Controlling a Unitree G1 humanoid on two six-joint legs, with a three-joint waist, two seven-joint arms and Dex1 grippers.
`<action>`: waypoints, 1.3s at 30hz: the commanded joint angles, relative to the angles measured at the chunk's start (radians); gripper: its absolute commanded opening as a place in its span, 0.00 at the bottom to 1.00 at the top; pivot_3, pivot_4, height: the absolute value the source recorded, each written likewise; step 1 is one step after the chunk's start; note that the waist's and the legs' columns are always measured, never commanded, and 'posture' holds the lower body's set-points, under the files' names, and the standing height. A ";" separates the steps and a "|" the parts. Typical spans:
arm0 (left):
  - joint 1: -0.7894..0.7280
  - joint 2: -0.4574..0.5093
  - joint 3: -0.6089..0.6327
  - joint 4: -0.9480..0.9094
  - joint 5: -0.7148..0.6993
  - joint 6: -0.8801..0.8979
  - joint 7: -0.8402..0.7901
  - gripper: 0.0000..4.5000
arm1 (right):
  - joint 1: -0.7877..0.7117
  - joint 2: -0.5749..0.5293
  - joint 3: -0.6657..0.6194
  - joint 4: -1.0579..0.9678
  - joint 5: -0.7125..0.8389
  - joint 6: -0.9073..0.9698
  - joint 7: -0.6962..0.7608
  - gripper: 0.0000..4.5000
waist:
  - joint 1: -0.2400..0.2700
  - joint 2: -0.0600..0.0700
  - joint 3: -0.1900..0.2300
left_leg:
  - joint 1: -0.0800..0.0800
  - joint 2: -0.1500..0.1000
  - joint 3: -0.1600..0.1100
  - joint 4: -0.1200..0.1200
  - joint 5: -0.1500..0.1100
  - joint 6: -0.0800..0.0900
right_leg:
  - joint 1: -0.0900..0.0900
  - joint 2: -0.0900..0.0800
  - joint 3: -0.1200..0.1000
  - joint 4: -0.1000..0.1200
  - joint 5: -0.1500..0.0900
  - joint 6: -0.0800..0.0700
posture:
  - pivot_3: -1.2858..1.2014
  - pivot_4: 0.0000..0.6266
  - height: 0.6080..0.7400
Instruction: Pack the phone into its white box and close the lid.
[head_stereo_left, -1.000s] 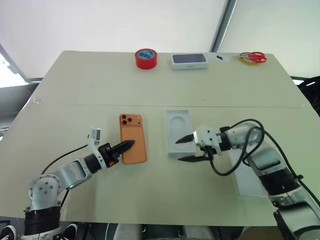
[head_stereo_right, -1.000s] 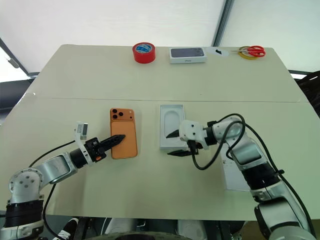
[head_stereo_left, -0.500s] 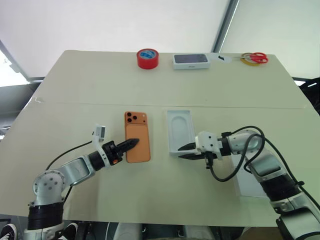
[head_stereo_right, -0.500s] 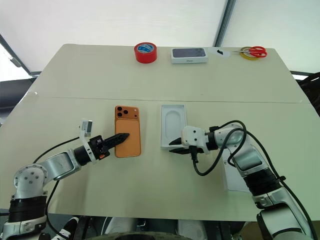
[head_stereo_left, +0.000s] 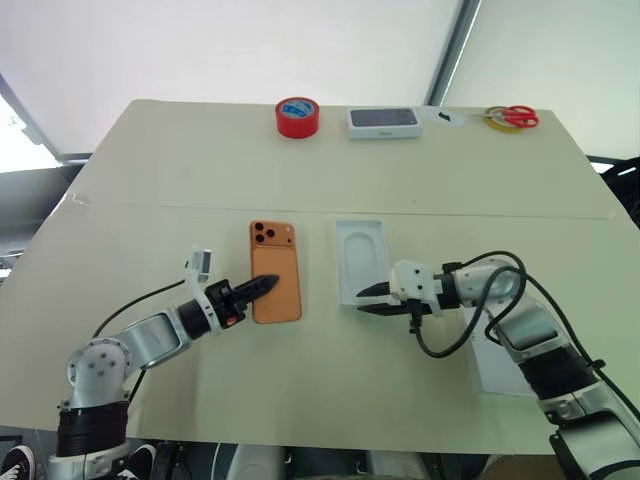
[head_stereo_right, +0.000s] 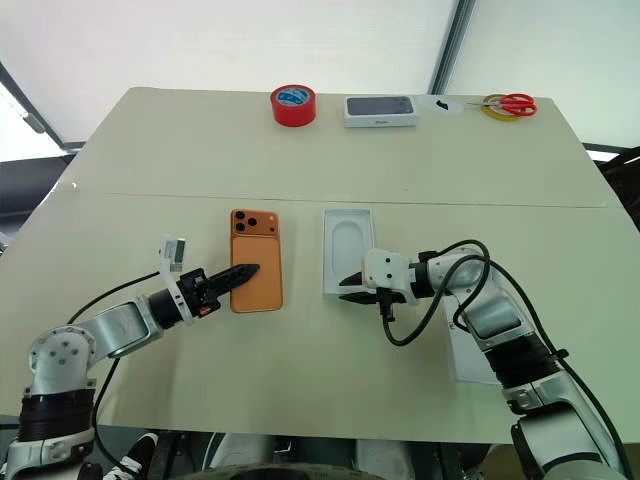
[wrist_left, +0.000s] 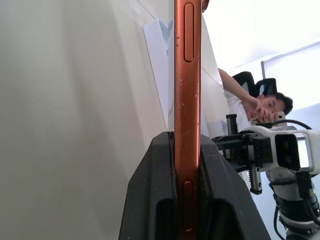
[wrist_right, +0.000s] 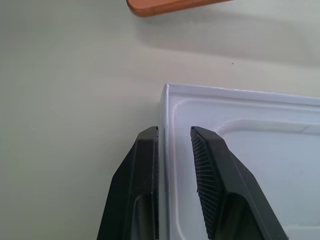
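The orange phone (head_stereo_left: 275, 285) is held back up just above the table, left of centre. My left gripper (head_stereo_left: 268, 283) is shut on the phone's left long edge, and the left wrist view shows that edge (wrist_left: 187, 75) clamped between the two black fingers. The white box (head_stereo_left: 360, 255), with its moulded tray inside, sits just right of the phone. My right gripper (head_stereo_left: 364, 300) is closing on the box's near end wall (wrist_right: 165, 115), one finger outside it and one inside. The white lid (head_stereo_left: 497, 360) lies near the table's right front, partly under my right arm.
Along the far edge of the table (head_stereo_left: 180, 170) stand a red tape roll (head_stereo_left: 296, 116), a dark-topped white box (head_stereo_left: 382, 121) and red scissors (head_stereo_left: 515, 117) on a yellow ring. A person (wrist_left: 260, 102) sits beyond the table in the left wrist view.
My right gripper's fingers have narrowed from wide apart and are closing around the box's near end wall. The left gripper and phone have stayed put.
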 joint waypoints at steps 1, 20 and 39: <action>-0.011 -0.004 0.006 -0.022 -0.005 -0.017 -0.016 0.00 | -0.005 -0.020 -0.001 -0.005 -0.004 -0.019 0.016 0.24 | 0.000 0.000 0.000 | 0.000 0.000 0.000 0.000 0.000 0.000 | 0.000 0.000 0.000 0.000 0.000 0.000 | 0.52 0.24 1.00; -0.193 -0.064 0.026 0.067 -0.023 -0.031 0.049 0.00 | 0.038 0.034 0.058 -0.295 -0.075 0.296 -0.180 0.02 | 0.002 -0.001 0.001 | 0.000 0.000 0.000 0.001 0.000 -0.001 | 0.001 0.000 0.000 0.001 0.000 0.000 | 0.52 0.24 1.00; -0.340 -0.181 -0.106 0.243 0.187 -0.007 -0.087 0.00 | -0.042 0.028 -0.075 -0.299 0.155 0.397 -0.095 0.99 | 0.003 -0.003 0.002 | 0.000 0.001 0.000 0.002 0.001 -0.001 | 0.000 0.003 0.000 0.002 0.000 0.001 | 0.52 0.24 1.00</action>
